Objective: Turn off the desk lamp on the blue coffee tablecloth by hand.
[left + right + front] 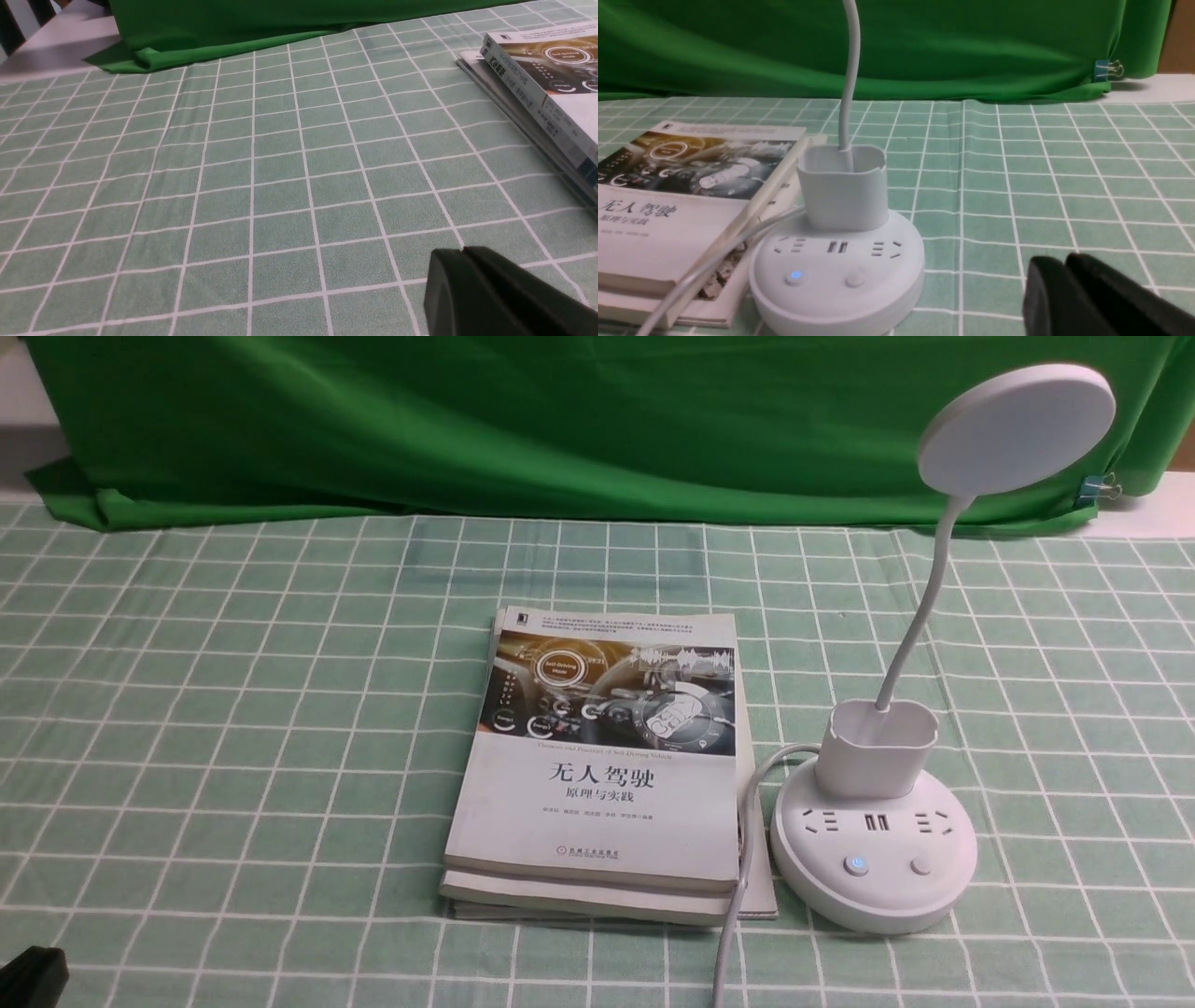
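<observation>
The blue coffee tablecloth (233,709) covered the table, with a dark green drape (560,420) behind. The desk lamp (873,859) stood beside stacked books (597,775). The right gripper (1064,266) hovered near the lamp base, fingers together, empty. The left gripper (462,254) was likewise closed and empty.

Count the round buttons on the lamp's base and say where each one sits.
2. Both sit on the front of the desk lamp base, below the sockets: a blue-lit button toward the books, and an unlit button on the other side. The base's far side is hidden.
</observation>
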